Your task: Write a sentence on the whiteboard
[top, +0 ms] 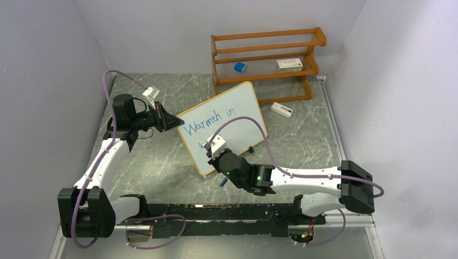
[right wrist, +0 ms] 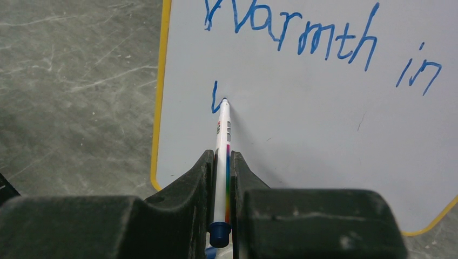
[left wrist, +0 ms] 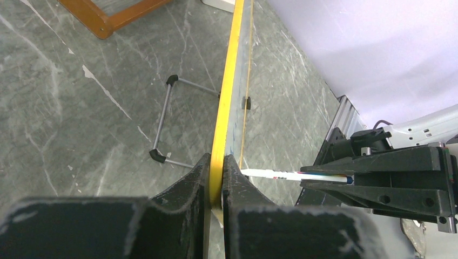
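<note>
board position: the whiteboard (top: 237, 105) stands tilted back on the bench (top: 162, 167) between the two arms, in front of the orange shelf rack (top: 264, 59). its long axis runs from near left to far right in the top view, and its writing face is turned toward the right arm.
writing so far: the sentence (right wrist: 302, 38) reads "warmth in" on the top line. under it there is only one short hooked blue stroke, at the left start of a second line.
right end effector (right wrist: 222, 156): pressed together on a white marker (right wrist: 222, 135) that lies lengthwise between the fingers, tip forward.
tip contact: the tip touches the board face at the end of that stroke, near the left frame edge.
left end effector (left wrist: 216, 162): pinching the board's yellow-orange frame at its upper left corner, one finger on each face.
key relation: the blank face lies to the right of the tip, along the long axis and beneath "warmth in". the right arm is the one at the writing face.
step judged: the second line is barely begun, so most of it is left to write.
next move needs: light, steady contact while travelling rightward, since the board rests on a thin wire stand (left wrist: 162, 124).
risk: too hard a push could rock or slide the board against the left pinch.
</note>
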`<move>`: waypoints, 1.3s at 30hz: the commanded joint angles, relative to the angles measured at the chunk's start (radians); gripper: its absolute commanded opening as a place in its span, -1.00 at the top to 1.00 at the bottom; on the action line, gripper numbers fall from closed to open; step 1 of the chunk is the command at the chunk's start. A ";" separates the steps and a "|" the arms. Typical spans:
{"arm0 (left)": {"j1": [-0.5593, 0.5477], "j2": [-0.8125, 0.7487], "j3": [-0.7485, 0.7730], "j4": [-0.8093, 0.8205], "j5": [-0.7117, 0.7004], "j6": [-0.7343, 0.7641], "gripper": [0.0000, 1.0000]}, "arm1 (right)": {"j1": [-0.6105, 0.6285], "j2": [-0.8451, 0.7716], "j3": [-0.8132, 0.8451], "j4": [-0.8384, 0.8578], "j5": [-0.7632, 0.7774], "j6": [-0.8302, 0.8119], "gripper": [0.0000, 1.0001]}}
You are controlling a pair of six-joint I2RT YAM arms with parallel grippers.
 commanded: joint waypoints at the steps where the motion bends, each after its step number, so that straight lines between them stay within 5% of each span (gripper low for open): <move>1: 0.011 0.004 -0.011 -0.035 -0.079 0.040 0.90 | -0.021 0.014 0.026 0.033 0.024 -0.010 1.00; 39: 0.011 0.006 -0.007 -0.046 -0.095 0.044 0.90 | -0.046 -0.100 -0.022 -0.021 -0.027 0.008 1.00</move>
